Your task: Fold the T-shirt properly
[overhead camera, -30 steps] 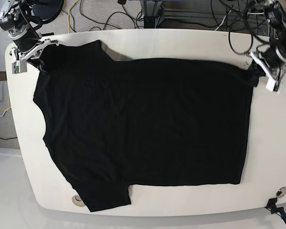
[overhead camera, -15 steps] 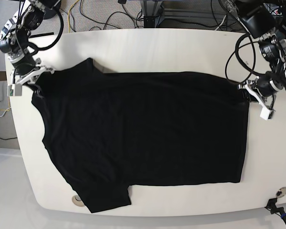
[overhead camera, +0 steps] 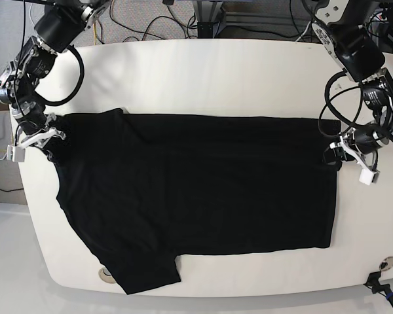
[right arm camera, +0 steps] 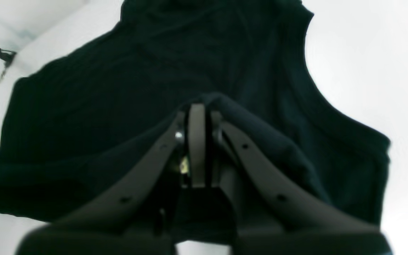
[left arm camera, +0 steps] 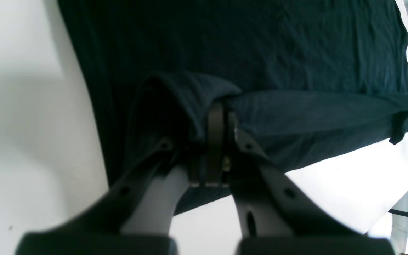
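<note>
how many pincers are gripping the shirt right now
2: the right pincer pinches the T-shirt at its far shoulder end, the left pincer at its far hem corner.

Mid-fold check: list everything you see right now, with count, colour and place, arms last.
T-shirt: one, black, spread over most of the table, far edge lifted and pulled toward the near side.
Table: one, white, under the shirt.
Cables: several, black and yellow, on the floor beyond the table.
Left gripper: one, shut on the T-shirt at the base view's right edge.
Right gripper: one, shut on the T-shirt at the base view's left edge.
</note>
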Available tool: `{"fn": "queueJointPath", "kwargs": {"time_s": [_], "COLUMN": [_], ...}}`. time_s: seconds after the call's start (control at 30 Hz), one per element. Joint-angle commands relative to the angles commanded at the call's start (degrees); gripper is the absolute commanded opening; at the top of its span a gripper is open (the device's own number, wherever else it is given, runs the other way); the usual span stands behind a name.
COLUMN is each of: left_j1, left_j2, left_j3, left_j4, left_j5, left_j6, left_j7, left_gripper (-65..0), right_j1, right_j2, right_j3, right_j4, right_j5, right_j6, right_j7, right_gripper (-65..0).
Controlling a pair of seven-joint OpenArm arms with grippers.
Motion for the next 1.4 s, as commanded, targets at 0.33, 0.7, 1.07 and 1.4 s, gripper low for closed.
{"fn": "queueJointPath", "kwargs": {"time_s": [0.33, 0.7, 1.07, 1.4], "left_j1": [5.5, 3.4, -0.5, 4.8], "left_j2": [-3.0, -3.3, -5.5, -12.4], "left_j3": [-0.3, 0.2, 2.9, 4.2], "left_j4": [0.0, 0.0, 0.4, 12.6], "left_j5": [0.0, 0.0, 11.8, 11.4], "left_j6": [-0.3, -0.1, -0.3, -1.7], "left_j7": [0.0, -0.1, -0.1, -7.6], "left_gripper": [-65.0, -65.0, -30.5, -30.2], "right_j1": [4.7, 4.9, 8.7, -1.0], "right_j2": [-0.2, -1.2, 0.4, 6.9], "right_j3": [0.0, -0.1, -0.2, -7.4], "right_j4": [-2.9, -3.4, -2.5, 10.4], "right_j5": [-9.4, -10.8, -23.4, -23.6], "right_j6": [0.09, 0.00, 0.00, -0.09], "right_j7": [0.0, 0.2, 0.2, 0.2], "right_gripper": [-65.0, -65.0, -8.9, -8.2]}}
